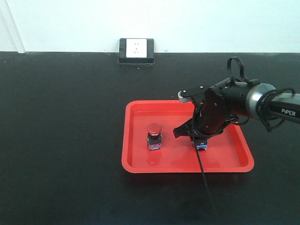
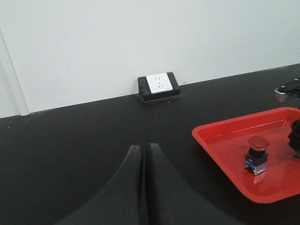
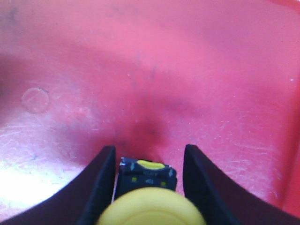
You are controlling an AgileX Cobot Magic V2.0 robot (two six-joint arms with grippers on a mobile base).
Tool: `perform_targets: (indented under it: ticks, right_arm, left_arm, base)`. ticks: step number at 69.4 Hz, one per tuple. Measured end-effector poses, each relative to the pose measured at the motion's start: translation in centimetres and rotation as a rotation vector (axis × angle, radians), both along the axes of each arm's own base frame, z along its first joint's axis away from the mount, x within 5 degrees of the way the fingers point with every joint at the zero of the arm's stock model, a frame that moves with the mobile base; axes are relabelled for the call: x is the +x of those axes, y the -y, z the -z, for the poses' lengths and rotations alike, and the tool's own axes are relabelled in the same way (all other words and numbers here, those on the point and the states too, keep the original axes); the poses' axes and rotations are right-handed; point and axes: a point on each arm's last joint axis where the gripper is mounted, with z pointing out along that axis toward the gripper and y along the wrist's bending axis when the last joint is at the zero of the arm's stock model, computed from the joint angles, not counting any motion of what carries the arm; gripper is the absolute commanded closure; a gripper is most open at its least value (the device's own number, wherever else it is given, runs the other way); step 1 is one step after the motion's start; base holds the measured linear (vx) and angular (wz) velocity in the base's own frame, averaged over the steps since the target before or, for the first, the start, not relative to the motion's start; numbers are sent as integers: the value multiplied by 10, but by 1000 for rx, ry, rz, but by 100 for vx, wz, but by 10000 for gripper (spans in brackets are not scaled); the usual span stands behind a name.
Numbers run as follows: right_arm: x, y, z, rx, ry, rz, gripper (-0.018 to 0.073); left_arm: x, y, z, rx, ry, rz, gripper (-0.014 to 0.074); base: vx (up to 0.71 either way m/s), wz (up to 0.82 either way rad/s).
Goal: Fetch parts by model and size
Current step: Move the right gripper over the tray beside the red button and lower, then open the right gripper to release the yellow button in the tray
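Both fingers of my right gripper flank the yellow-capped switch, closed on it. It stands inside the red tray, right of the red-capped switch. My left gripper is clenched empty, well off the tray.

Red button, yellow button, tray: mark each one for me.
Red button (image 1: 154, 129): exterior front view, on its red cap.
Yellow button (image 3: 151, 209): right wrist view, on its yellow cap, between the claw's fingers.
Tray (image 1: 187, 167): exterior front view, on its bare near rim.

Bare tray floor lies between the red-capped switch and right claw.
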Motion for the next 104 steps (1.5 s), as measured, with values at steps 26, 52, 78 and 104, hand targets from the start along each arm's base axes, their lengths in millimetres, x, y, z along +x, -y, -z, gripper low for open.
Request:
perform_targets:
  ticks: [26, 52, 78, 104]
  right_arm:
    - [0, 0, 0, 0, 3, -2, -159]
    - [1, 0, -1, 3, 9, -3, -144]
    - [-4, 1, -39, 41, 107, -4, -104]
    - [-44, 13, -77, 143, 304, -38, -23]
  left_arm:
    - [0, 0, 0, 0, 0, 0, 603]
    - [0, 0, 0, 0, 0, 0, 603]
    - [0, 0, 0, 0, 0, 0, 603]
    - [0, 0, 0, -1, 0, 0, 603]
  base:
    - [0, 0]
    - [0, 0]
    - [0, 0]
    - [0, 0]
